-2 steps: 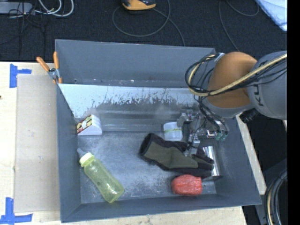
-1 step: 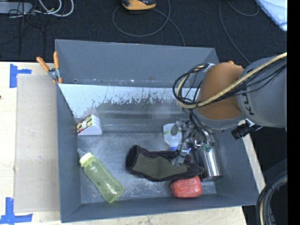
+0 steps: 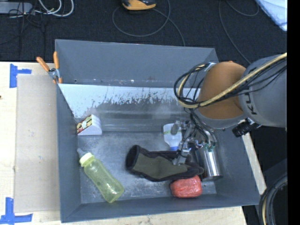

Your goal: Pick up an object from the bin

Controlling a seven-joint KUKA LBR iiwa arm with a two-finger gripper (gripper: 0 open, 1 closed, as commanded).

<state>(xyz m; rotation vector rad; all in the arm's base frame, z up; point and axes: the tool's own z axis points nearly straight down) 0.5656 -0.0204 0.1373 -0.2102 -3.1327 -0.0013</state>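
Observation:
My gripper [image 3: 182, 153] hangs low in the right half of the bin, its tip down at the right end of a dark olive-black cloth thing, like a sock or glove [image 3: 151, 165], which lies flat across the bin's middle. Whether it touches the cloth I cannot tell. A shiny silver cylinder [image 3: 211, 165] lies just right of the gripper. A red lumpy thing [image 3: 186, 187] rests in front of it, against the cloth's edge. A small white and blue packet [image 3: 170, 132] sits right behind the gripper, partly hidden by it.
A pale yellow-green plastic bottle [image 3: 101, 178] lies tilted at the front left of the bin. A small white box with red and yellow print [image 3: 89, 125] sits against the left wall. The arm's orange cover and cables hang over the bin's right rear.

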